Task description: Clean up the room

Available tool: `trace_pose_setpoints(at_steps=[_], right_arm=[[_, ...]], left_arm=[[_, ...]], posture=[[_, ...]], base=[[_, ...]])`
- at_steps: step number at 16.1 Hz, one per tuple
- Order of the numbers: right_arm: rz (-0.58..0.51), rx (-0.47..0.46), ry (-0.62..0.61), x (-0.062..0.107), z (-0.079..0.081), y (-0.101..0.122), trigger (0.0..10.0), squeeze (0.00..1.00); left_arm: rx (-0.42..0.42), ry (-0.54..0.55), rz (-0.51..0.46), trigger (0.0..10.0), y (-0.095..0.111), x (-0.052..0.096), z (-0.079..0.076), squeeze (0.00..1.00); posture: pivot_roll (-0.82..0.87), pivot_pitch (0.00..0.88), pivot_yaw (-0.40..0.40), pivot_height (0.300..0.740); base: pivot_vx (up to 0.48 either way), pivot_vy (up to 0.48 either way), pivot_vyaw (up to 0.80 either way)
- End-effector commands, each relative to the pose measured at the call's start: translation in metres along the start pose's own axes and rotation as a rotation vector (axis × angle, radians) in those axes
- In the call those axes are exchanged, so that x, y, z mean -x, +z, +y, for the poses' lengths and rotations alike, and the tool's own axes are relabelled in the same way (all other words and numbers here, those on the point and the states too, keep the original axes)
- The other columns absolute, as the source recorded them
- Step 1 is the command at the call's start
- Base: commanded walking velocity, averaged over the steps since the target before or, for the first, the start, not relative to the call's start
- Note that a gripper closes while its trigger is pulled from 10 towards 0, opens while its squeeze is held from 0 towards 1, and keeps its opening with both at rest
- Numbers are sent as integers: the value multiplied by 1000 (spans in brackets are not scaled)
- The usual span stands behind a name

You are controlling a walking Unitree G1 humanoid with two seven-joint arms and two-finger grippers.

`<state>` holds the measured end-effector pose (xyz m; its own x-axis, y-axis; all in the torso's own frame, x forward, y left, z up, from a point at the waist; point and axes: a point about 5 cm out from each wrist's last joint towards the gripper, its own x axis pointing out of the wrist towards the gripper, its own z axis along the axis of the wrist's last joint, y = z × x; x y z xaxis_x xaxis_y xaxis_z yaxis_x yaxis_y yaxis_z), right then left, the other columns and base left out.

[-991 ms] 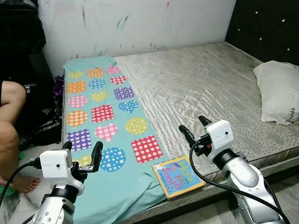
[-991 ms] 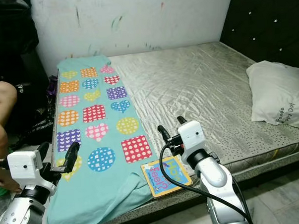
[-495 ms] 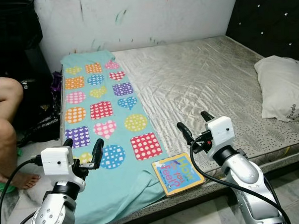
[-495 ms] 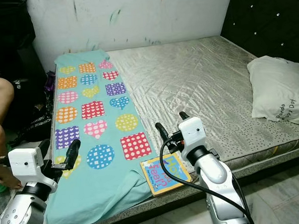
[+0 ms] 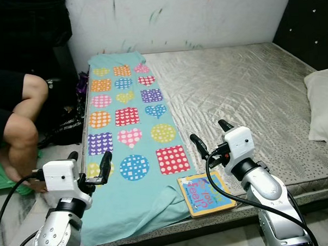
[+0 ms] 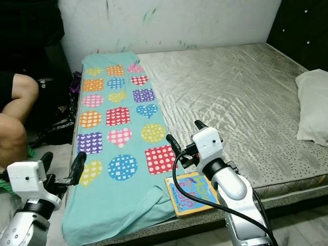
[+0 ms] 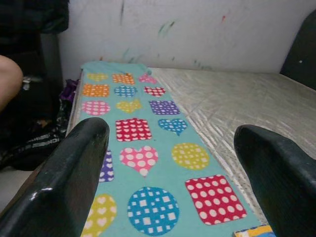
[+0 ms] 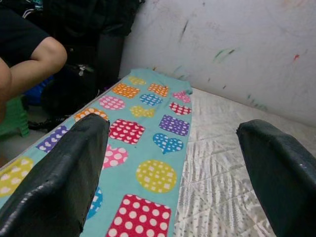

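1. A bare mattress [image 5: 250, 92] with a quilted, silvery, slightly shiny cover lay on the bed, against a white wall [image 5: 175, 16] smeared with streaks of paint.
2. One turquoise cloth [image 5: 127, 152], soft and flat, ran along the mattress's left edge; it was printed with dotted squares, circles and hearts in many colours, and its near end was rumpled and hung over the edge.
3. One thin, square picture book [image 5: 206, 193] with a yellow border lay flat at the near edge of the mattress, touching the cloth's corner.
4. One white pillow [image 5: 322, 105] sat far right, beside a dark tufted headboard [image 5: 311, 13].
5. The left claw [image 5: 88, 169] hovered over the cloth's near left corner, its two black fingers spread and grasping nothing.
6. The right claw [image 5: 208, 137] hung above the mattress just beyond the book, likewise released.
7. A seated person's bare knees [image 5: 22, 113] showed beside the bed, with dark bags [image 5: 66, 124] on the floor.
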<state>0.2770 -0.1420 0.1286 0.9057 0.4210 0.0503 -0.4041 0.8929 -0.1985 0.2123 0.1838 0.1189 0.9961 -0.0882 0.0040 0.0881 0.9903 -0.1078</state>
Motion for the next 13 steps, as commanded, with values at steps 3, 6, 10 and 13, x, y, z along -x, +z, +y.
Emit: trace_pose_setpoints(at_steps=[3, 6, 10, 13], right_arm=[[10, -4, 22, -1, 1, -2, 10000, 0], [14, 5, 61, -2, 2, -1, 10000, 0], [2, 48, 134, -12, 2, 6, 10000, 0], [0, 45, 93, -11, -1, 6, 10000, 0]], left_arm=[[-10, 21, -3, 10000, 0, -1, 1, 0], [6, 63, -18, 10000, 0, 0, -2, 0], [31, 118, -41, 10000, 1, 4, -4, 0], [5, 86, -28, 10000, -1, 0, -5, 0]], posture=[[-28, 0, -41, 740], [-22, 0, -92, 740], [-28, 0, -132, 740], [-42, 0, -92, 740]], base=[[0, 0, 0], [0, 0, 0], [0, 0, 0], [0, 0, 0]])
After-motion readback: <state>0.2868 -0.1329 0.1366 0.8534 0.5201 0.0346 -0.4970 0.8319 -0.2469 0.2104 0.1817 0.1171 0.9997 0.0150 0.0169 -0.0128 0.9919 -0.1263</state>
